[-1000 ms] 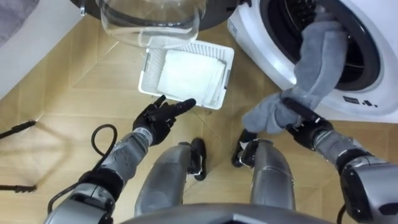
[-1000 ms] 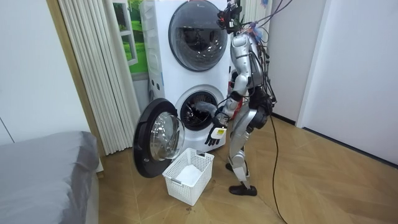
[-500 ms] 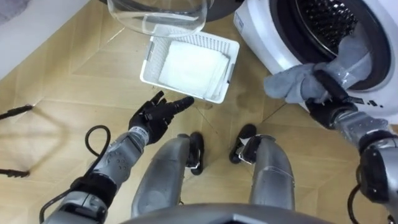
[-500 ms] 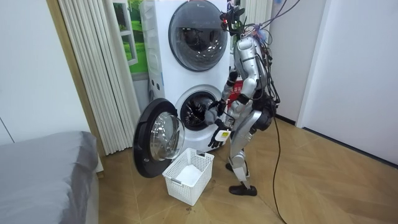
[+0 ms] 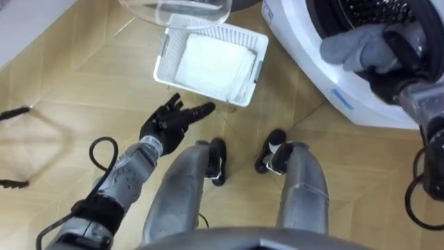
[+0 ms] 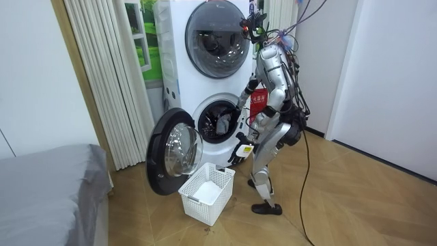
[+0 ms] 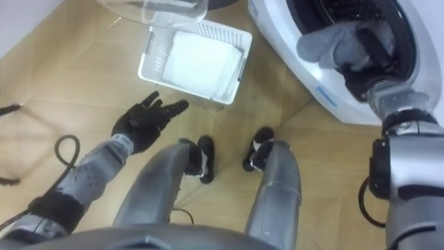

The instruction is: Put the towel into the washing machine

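Starting at the left, the left hand (image 5: pixel 170 121) is seen held out low over the wooden floor (image 5: pixel 69 83), its fingers straight and spread, with nothing in them. Just beyond its fingertips a white slatted basket (image 5: pixel 161 61) is set on the floor, and a folded white cloth (image 5: pixel 211 66) is laid inside it. Above the basket the round glass door (image 5: pixel 177 10) of the washing machine (image 5: pixel 312 66) is swung open. Further right, the grey towel (image 5: pixel 354 45) is bunched at the mouth of the drum, partly inside and partly draped over the lower rim. It is gripped by the right hand (image 5: pixel 401 66), whose dark fingers are curled over the cloth at the opening. In the room view the robot is shown standing close before the lower of two stacked machines, leaning toward it.
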`<state>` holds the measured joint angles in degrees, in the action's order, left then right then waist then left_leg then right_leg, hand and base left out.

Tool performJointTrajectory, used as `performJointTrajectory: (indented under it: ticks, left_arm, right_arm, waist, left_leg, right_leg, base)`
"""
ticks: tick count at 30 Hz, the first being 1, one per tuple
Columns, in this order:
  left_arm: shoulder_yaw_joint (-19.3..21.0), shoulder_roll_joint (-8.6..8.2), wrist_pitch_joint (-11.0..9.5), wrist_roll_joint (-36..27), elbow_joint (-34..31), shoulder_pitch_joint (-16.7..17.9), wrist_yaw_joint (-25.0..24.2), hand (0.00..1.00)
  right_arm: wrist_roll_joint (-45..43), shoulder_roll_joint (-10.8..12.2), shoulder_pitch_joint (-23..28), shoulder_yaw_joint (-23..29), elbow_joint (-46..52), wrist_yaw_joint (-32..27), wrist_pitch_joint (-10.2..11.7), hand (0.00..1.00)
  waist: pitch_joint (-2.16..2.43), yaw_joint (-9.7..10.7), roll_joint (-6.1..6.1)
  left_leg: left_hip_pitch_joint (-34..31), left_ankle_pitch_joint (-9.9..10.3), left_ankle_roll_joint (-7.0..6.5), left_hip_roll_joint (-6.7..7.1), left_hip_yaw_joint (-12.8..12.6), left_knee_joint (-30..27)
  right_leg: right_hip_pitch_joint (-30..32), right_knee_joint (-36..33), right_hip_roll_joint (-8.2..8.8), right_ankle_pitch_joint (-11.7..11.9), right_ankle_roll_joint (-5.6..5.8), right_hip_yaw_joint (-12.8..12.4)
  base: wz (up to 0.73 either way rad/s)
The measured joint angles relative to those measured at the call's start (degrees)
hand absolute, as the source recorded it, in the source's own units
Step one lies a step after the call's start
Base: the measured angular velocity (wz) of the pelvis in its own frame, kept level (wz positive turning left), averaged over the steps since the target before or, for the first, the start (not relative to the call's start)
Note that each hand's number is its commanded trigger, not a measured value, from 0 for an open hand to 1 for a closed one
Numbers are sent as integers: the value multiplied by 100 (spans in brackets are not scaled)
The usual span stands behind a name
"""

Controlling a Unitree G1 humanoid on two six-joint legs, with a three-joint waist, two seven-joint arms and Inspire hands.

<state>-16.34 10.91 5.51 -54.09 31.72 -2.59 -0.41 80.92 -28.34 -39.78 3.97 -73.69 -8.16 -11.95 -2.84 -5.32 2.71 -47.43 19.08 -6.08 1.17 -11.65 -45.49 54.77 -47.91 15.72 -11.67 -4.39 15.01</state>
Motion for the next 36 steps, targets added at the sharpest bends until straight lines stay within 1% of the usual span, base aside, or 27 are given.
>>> performJointTrajectory:
  ticks: [2, 4, 6, 9, 11, 13, 14, 17, 21, 24, 25, 27, 28, 30, 32, 34, 35, 36]
  left_arm:
    - [4, -19, -90, 92, -173, 164, 85, 0]
    - [3, -47, -151, 109, -319, 283, 159, 0]
    - [4, -60, -223, 194, -531, 424, 296, 0]
    - [7, -106, -312, 367, -545, 515, 407, 0]
    - [52, -174, -409, 435, -545, 532, 461, 0]
    - [74, -216, -513, 436, -545, 535, 490, 0]
    - [74, -240, -587, 450, -545, 537, 494, 0]
    - [74, -252, -660, 479, -545, 540, 501, 0]
    - [75, -281, -813, 476, -545, 514, 552, 0]
    - [73, -298, -824, 476, -542, 452, 604, 0]
    - [64, -317, -838, 477, -541, 440, 603, 0]
    - [25, -343, -853, 476, -541, 427, 598, 0]
    - [18, -345, -853, 476, -540, 418, 597, 0]
    - [-24, -355, -855, 477, -538, 406, 596, 0]
    - [-23, -360, -863, 477, -534, 407, 592, 0]
    - [-19, -369, -885, 485, -499, 398, 592, 0]
    - [-4, -396, -901, 579, -459, 388, 592, 0]
    - [6, -416, -902, 671, -444, 379, 592, 0]
  right_arm:
    - [222, 1, -88, 24, 73, -100, -32, 0]
    - [313, 1, -133, 64, 73, -219, -32, 0]
    - [404, 4, -195, 206, 135, -439, -32, 0]
    - [448, 5, -195, 308, 304, -805, -32, 0]
    - [449, 5, -200, 471, 366, -1073, -31, 0]
    - [450, 5, -201, 543, 392, -1233, -26, 0]
    - [447, 5, -216, 633, 396, -1331, -19, 0]
    - [459, 5, -288, 649, 395, -1601, 26, 0]
    - [605, 5, -302, 649, 416, -1750, 165, 0]
    - [663, 6, -302, 649, 422, -1791, 200, 0]
    - [666, 6, -302, 649, 422, -1818, 230, 0]
    - [668, 6, -302, 648, 457, -1890, 332, 0]
    - [668, 6, -302, 648, 460, -1915, 351, 0]
    - [669, 6, -301, 648, 460, -1984, 461, 0]
    - [669, 7, -300, 648, 460, -1996, 496, 0]
    - [654, 43, -258, 648, 459, -1995, 544, 0]
    - [652, 103, -210, 648, 469, -1962, 648, 0]
    - [654, 124, -165, 648, 481, -1929, 683, 0]
  waist:
    - [0, 88, 0]
    - [-3, 114, 6]
    - [-3, 181, 7]
    - [-3, 233, 7]
    - [-1, 326, 3]
    - [0, 362, 2]
    - [0, 407, 1]
    - [1, 507, -1]
    - [-1, 504, -12]
    - [-5, 487, -33]
    - [-4, 469, -61]
    - [-4, 423, -112]
    - [-4, 410, -118]
    - [-16, 366, -165]
    - [-15, 360, -192]
    - [-25, 360, -206]
    - [-24, 360, -209]
    - [-24, 355, -208]
  left_leg:
    - [0, -2, -10, 38, -2, -2]
    - [-3, 8, -37, 58, -2, -16]
    - [0, 29, -72, 86, -9, -34]
    - [2, 41, -108, 139, -19, -33]
    - [15, 74, -173, 175, -87, -53]
    - [14, 101, -220, 177, -127, -81]
    - [17, 115, -245, 176, -187, -87]
    - [19, 159, -321, 174, -303, -110]
    - [34, 174, -347, 160, -375, -111]
    - [61, 176, -351, 150, -389, -110]
    - [84, 178, -351, 146, -390, -109]
    - [116, 177, -351, 142, -397, -103]
    - [121, 177, -350, 140, -396, -103]
    - [170, 177, -350, 136, -392, -93]
    - [212, 177, -350, 148, -393, -58]
    - [289, 176, -348, 149, -382, -11]
    - [356, 172, -342, 147, -375, 38]
    - [398, 169, -337, 147, -375, 75]
  right_leg:
    - [11, -30, 35, -14, 17, -15]
    - [11, -52, 37, -30, 45, -33]
    - [15, -81, 61, -53, 90, -60]
    - [30, -116, 133, -63, 115, -46]
    - [38, -203, 218, -108, 190, -59]
    - [37, -256, 233, -138, 241, -56]
    - [39, -296, 269, -162, 275, -59]
    - [55, -387, 342, -223, 347, -72]
    - [57, -401, 366, -225, 360, -75]
    - [38, -408, 367, -225, 360, -75]
    - [14, -406, 365, -225, 360, -73]
    - [-13, -405, 363, -221, 354, -75]
    - [-19, -404, 360, -220, 352, -75]
    - [-73, -383, 354, -220, 351, -67]
    - [-110, -371, 361, -221, 355, -69]
    - [-193, -319, 361, -225, 361, -40]
    - [-259, -248, 333, -230, 370, -43]
    - [-302, -213, 317, -231, 379, -47]
  base:
    - [6]
    - [6]
    - [4]
    - [2]
    - [15]
    - [11]
    - [12]
    - [14]
    - [0]
    - [0]
    - [0]
    - [0]
    - [0]
    - [0]
    - [0]
    - [0]
    - [0]
    - [-6]
